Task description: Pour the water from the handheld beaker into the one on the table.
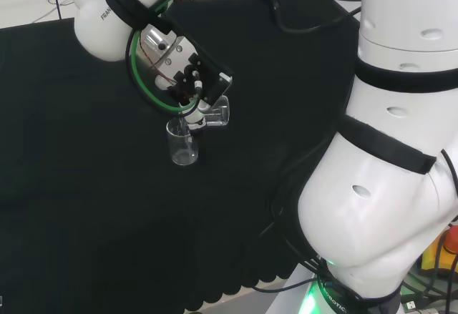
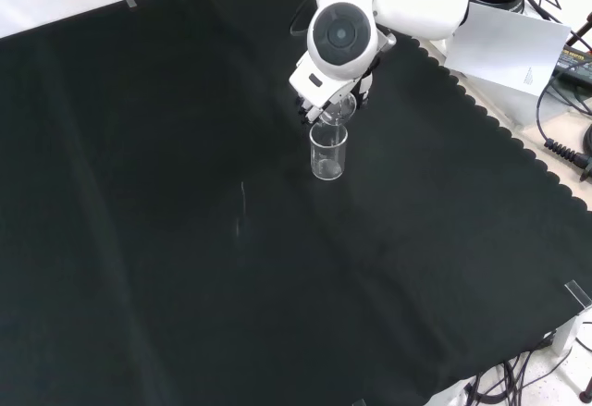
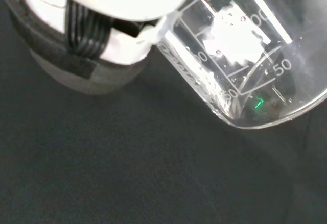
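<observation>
The hand was curled round a clear handheld beaker, tipped well over so its lip hung just above the mouth of the second beaker. That one stood upright on the bench, near the middle of the black cloth in the head view. In the wrist view the tilted glass carried white graduation marks and droplets on its wall; how much water lay in either vessel could not be told. In the front view the arm's white link stood before the hand, above the standing beaker.
</observation>
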Controlling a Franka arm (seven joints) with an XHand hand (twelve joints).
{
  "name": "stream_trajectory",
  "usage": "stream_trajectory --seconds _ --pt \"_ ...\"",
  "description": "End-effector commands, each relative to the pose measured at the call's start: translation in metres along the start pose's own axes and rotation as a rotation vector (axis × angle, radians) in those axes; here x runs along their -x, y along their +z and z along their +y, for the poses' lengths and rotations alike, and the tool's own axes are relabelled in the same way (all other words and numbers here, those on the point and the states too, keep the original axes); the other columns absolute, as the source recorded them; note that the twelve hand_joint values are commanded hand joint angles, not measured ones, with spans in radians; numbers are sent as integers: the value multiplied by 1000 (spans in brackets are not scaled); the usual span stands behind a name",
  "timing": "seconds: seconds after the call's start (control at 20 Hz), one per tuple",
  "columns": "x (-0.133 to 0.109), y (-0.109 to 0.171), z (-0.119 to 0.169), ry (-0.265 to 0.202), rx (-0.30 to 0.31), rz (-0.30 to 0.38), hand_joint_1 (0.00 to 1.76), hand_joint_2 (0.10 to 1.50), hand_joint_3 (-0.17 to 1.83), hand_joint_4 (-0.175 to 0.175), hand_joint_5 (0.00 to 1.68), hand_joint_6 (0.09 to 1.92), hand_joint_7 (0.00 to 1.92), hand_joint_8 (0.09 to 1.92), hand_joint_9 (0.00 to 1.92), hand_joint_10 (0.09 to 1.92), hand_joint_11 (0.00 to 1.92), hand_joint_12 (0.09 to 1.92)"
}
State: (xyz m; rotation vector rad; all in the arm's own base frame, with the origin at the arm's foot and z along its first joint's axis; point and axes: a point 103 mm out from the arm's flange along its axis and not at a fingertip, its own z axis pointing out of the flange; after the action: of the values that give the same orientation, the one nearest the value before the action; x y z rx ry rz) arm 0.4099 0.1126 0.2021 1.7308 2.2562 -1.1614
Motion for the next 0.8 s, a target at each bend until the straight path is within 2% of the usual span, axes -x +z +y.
stream_trajectory --seconds 0.05,0.1,0.2,0.3,0.4,0.5,0.6,0.8 --pt "-1 0 2 16 -7 -26 1264 802 339 -131 1339 429 1447 334 1678 87 1528 626" --pt "-2 -1 2 19 -8 -32 1226 777 396 -86 1333 464 1494 305 1680 87 1531 625" --pt "-3 -2 2 30 -15 -40 1276 785 370 -138 1341 430 1443 326 1679 87 1530 623" --pt "-4 -3 2 39 -22 -48 1217 765 420 -77 1332 473 1504 304 1682 87 1535 620" --pt "-4 -4 3 45 -30 -58 1187 747 465 -38 1322 509 1541 275 1684 87 1538 619" --pt "-4 -4 4 55 -31 -86 1176 740 481 -17 1319 522 1556 258 1686 87 1541 617" --pt "-4 -4 4 65 -38 -84 1172 736 488 -1 1317 527 1563 246 1687 87 1545 616" --pt "-3 -4 4 86 -49 -93 1170 735 491 5 1317 529 1567 240 1689 87 1548 615"
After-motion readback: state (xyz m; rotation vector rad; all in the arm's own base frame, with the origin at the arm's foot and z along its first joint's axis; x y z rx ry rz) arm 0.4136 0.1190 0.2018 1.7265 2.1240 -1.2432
